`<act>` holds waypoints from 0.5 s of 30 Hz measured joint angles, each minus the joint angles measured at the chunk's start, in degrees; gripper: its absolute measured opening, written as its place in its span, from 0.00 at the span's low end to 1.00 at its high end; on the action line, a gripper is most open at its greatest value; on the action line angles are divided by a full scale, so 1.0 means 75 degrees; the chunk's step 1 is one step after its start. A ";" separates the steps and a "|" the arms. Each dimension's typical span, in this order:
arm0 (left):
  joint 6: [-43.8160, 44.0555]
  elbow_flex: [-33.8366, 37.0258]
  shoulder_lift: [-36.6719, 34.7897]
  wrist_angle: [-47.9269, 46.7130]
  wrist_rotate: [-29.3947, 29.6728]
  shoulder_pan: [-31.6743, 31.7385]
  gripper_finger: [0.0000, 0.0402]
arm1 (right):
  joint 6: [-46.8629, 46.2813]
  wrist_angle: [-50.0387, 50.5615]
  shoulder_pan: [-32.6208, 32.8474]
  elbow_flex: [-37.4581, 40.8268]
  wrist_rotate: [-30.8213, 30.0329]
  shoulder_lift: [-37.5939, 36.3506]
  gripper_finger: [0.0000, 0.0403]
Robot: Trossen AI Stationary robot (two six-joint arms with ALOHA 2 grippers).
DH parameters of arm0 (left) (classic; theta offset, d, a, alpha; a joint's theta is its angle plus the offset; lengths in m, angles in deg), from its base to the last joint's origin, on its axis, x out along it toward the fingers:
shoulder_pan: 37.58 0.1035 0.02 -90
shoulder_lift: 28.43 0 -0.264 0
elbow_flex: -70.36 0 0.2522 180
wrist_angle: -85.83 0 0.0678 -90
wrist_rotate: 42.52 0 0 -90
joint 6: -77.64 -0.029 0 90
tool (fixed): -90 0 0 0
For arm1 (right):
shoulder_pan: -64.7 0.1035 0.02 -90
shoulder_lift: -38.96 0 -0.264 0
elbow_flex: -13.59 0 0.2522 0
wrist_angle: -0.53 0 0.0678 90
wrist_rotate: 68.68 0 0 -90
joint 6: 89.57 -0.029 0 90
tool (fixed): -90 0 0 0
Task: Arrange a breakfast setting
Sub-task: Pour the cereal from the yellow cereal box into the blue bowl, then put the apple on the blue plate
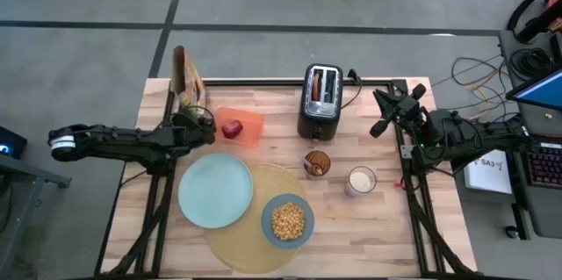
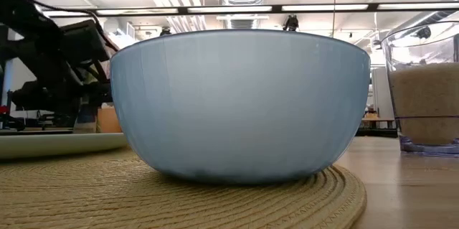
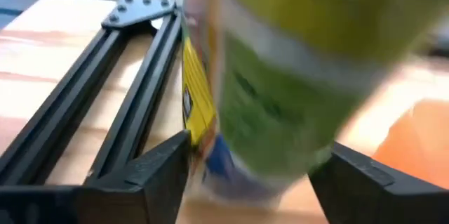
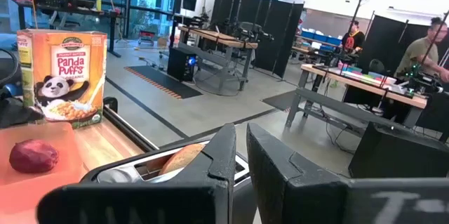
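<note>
Your plate (image 1: pixel 215 190) and cereal-filled bowl (image 1: pixel 287 220) sit on the placemat (image 1: pixel 255 243); the apple (image 1: pixel 232 129) waits far left on the counter (image 1: pixel 386 236), and the bagel (image 4: pixel 184 159) is still in the toaster (image 1: pixel 320 101). Your left pincer (image 3: pixel 252 175) spreads wide around the cereal box (image 1: pixel 187 80), far left. Your right pincer (image 4: pixel 240 155) hovers nearly closed, empty, beside the toaster.

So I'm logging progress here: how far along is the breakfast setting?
Done: plate and cereal-filled bowl sit on the placemat. In hand: left gripper straddles the cereal box. Left: apple and bagel, which is in the toaster. Right gripper waits.
</note>
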 joint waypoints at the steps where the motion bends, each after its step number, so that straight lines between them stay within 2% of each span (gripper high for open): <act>1: 0.0026 -0.0116 -0.0056 -0.0360 -0.0156 0.0000 0.65 | -0.0002 0.0000 0.0000 0.0000 0.0000 0.0000 0.07; 5: 0.0443 -0.0678 -0.0261 -0.2206 -0.0828 -0.0003 0.70 | -0.0092 0.0006 0.0000 0.0000 0.0003 0.0009 0.07; 9: 0.0896 -0.1295 -0.0338 -0.3859 -0.1470 -0.0012 0.71 | -0.0109 0.0005 0.0000 0.0003 0.0000 0.0009 0.07; 12: 0.0896 -0.1706 -0.0320 -0.4471 -0.1849 -0.0021 0.71 | -0.0142 0.0003 0.0000 0.0006 0.0002 0.0009 0.07; 15: 0.0543 -0.1952 -0.0329 -0.4370 -0.2067 -0.0102 0.71 | -0.0241 0.0005 0.0000 0.0006 0.0002 0.0009 0.07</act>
